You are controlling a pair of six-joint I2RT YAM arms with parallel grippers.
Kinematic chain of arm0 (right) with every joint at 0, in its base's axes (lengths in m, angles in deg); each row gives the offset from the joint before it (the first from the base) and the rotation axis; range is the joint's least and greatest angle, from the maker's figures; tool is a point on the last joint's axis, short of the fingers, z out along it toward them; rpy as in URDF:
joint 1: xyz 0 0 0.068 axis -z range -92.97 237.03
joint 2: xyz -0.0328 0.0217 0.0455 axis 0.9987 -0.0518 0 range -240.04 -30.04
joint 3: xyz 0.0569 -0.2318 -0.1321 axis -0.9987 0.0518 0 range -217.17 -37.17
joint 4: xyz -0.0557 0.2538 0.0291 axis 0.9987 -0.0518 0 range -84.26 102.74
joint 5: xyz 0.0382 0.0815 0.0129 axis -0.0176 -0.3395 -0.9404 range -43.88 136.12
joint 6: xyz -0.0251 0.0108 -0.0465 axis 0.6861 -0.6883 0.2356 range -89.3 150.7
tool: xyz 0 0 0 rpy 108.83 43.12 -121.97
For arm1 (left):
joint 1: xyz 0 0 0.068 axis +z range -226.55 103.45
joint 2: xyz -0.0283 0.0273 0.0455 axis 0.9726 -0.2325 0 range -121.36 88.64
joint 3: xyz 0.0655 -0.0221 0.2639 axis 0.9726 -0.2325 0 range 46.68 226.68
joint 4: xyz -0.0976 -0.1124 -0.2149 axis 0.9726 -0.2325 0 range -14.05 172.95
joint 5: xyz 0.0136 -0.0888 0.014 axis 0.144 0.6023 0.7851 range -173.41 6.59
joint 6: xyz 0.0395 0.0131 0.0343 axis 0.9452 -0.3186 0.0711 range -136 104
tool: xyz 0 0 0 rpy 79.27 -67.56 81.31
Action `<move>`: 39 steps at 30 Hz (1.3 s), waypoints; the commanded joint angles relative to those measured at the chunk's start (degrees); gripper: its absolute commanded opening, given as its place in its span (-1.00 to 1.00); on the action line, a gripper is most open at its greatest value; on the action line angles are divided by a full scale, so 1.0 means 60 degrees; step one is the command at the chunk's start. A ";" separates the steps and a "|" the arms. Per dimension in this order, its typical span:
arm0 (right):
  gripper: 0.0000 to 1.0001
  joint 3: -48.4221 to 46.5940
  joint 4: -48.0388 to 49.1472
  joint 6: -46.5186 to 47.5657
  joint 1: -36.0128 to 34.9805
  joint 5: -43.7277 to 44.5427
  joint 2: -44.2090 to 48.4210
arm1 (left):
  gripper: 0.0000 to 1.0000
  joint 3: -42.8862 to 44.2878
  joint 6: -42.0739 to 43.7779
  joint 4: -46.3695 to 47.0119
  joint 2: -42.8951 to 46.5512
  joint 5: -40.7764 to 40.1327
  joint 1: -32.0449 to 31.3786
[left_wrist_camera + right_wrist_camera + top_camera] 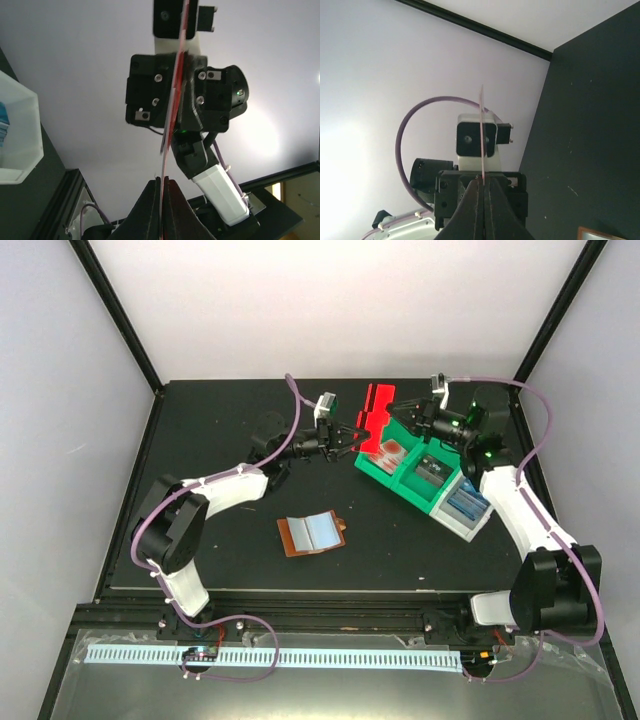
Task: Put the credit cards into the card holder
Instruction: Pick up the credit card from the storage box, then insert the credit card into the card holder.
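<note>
A red credit card is held flat in the air above the far end of the green bin. My left gripper is shut on its near-left edge and my right gripper is shut on its right edge. In the left wrist view the card runs edge-on up from my gripper. In the right wrist view it rises edge-on from my gripper. The reddish-brown card holder lies open on the table, apart from both grippers; its corner shows in the right wrist view.
The green bin holds red cards and a dark card. A pale grey bin with blue cards adjoins it on the right; it also shows in the left wrist view. Black frame posts stand at the table's far corners.
</note>
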 commanded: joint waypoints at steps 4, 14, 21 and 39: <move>-0.98 -0.1379 -0.0511 0.0587 0.0235 0.0802 -0.0288 | -0.97 -0.0842 0.0450 -0.0217 0.0384 -0.0025 0.0095; -0.98 -0.1752 -0.3402 0.3729 0.0250 0.1926 -0.0282 | -0.97 -0.3261 0.4335 -0.4855 0.3218 -0.1771 0.0072; -0.98 -0.0171 -0.5689 0.6517 -0.1129 0.3997 0.0329 | -0.97 -0.5005 0.5763 -0.8305 0.5600 -0.6003 -0.0383; -0.98 0.0718 -0.7520 0.7968 -0.5117 0.7828 -0.2000 | -0.97 -0.7103 0.3270 -0.6874 0.4722 -0.8648 -0.1559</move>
